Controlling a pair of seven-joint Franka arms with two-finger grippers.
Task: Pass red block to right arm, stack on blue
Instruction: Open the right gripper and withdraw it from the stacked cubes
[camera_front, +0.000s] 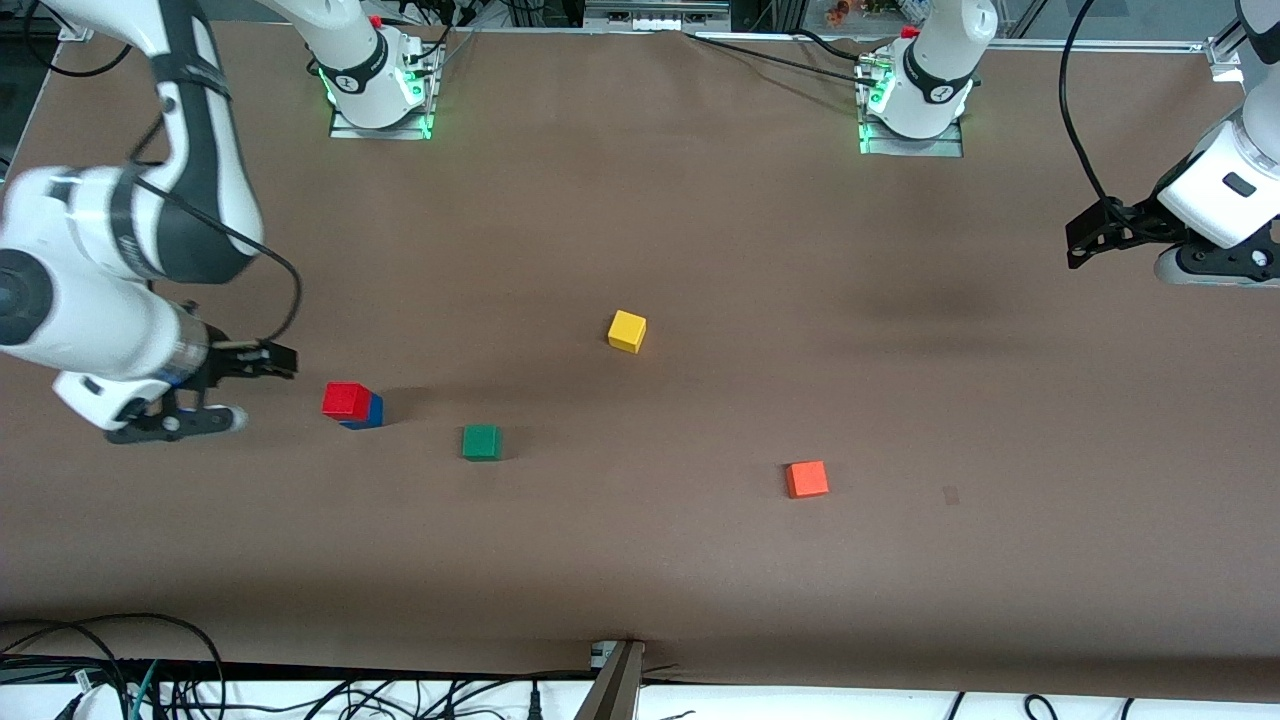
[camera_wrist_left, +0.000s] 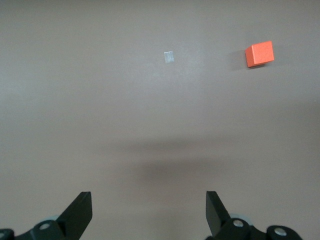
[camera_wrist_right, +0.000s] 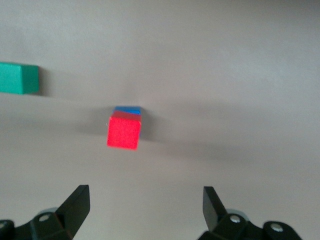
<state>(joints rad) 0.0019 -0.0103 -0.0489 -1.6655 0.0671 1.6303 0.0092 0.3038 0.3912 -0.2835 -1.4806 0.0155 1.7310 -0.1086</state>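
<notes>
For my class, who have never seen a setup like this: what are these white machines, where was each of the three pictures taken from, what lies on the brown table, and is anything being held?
The machines are two robot arms bolted along one edge of a brown table. One picture looks down from a high camera facing them; the other two come from cameras on each arm's wrist.

Cubes lie on the table: a red block stacked on a blue cube, then green, yellow and orange cubes standing apart.

Nothing is held. The right claw hangs open beside the stack, at its own end of the table. The left claw waits open above the left arm's end.
</notes>
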